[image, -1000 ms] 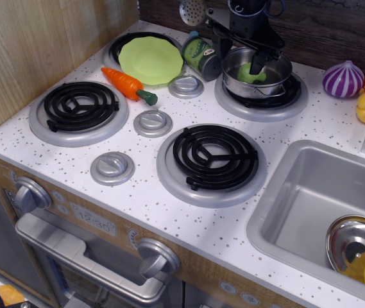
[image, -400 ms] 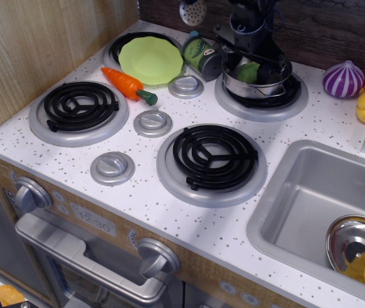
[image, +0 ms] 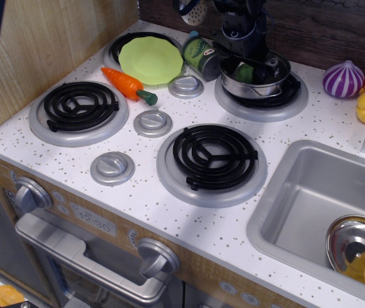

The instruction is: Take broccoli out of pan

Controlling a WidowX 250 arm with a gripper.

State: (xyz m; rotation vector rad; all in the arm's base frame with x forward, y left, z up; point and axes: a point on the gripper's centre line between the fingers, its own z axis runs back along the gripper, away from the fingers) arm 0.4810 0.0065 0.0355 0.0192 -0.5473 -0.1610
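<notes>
At the back right burner sits the pan (image: 254,80), and the broccoli (image: 244,73) is inside it, only a green patch showing past the black gripper (image: 251,63) that reaches down into the pot. Whether those fingers are spread or pinching the broccoli, I cannot tell from here; they're hidden in the dark of the arm. Counting now: four burners, one under the pan, one under the single lime plate (image: 151,59), two bare with black coils. Three grey knobs on the counter. One carrot (image: 128,84) just beside the plate, one green can (image: 201,56) between plate and pan, one purple onion (image: 343,79) to the right, and one sink (image: 310,192) with a steel bowl (image: 352,242) in it.
</notes>
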